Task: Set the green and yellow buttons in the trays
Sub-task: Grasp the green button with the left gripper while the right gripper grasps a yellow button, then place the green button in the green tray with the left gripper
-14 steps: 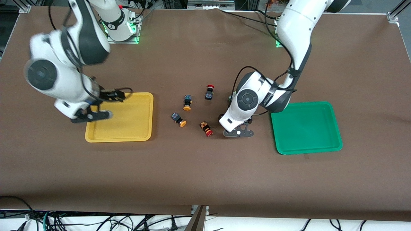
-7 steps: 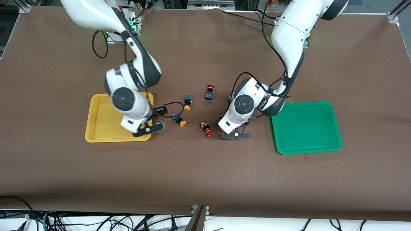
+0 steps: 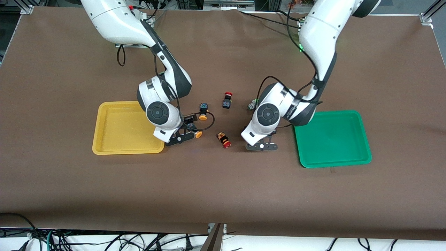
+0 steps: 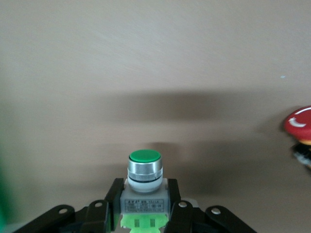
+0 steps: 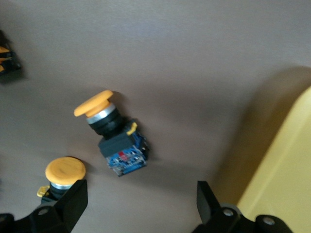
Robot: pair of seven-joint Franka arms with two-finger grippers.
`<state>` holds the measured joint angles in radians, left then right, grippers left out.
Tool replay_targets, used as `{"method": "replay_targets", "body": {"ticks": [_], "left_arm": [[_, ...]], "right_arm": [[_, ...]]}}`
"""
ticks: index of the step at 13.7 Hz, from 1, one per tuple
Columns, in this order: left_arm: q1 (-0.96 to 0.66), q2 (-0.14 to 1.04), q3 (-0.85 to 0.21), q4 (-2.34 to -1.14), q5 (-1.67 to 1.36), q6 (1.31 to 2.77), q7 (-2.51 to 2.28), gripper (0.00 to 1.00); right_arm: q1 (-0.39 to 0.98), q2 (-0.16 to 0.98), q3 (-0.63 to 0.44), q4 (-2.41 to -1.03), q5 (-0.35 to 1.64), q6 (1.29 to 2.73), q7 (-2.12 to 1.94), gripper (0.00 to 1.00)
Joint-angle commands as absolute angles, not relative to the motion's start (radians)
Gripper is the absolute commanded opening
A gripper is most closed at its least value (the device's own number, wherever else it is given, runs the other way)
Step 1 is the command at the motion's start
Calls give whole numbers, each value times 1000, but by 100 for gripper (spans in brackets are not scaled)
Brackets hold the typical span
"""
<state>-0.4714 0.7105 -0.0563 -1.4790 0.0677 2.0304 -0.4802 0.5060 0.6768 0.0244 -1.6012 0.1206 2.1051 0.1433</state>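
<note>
Trays (image 3: pixel 104 146) bare; left gripper (image 4: pixel 144 213) fingers clamped on green button (image 4: pixel 144 167), right gripper (image 5: pixel 141 204) fingers apart.

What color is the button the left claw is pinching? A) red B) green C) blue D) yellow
B: the left wrist view shows the left claw shut on a green button, its fingers pressed against the button's body.

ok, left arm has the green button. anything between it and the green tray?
Nothing visible. The left gripper, fingers shut on the green button, is beside the green tray, with only bare table between. The nearby red button lies toward the right arm's end.
</note>
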Motion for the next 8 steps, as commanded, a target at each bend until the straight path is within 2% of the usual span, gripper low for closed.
{"method": "replay_targets", "body": {"ticks": [1, 4, 6, 8], "left_arm": [[-388, 618, -45, -1503, 203, 1870, -265, 14], [-267, 614, -48, -1520, 270, 1858, -18, 15], [-210, 661, -54, -1542, 261, 1871, 70, 15], [-184, 683, -55, -1607, 261, 1969, 78, 15]], "right_arm": [[531, 686, 18, -1635, 141, 2172, 156, 99], [543, 696, 18, -1647, 141, 2206, 156, 99], [546, 703, 18, -1660, 141, 2233, 158, 98], [551, 710, 18, -1663, 141, 2246, 173, 91]]}}
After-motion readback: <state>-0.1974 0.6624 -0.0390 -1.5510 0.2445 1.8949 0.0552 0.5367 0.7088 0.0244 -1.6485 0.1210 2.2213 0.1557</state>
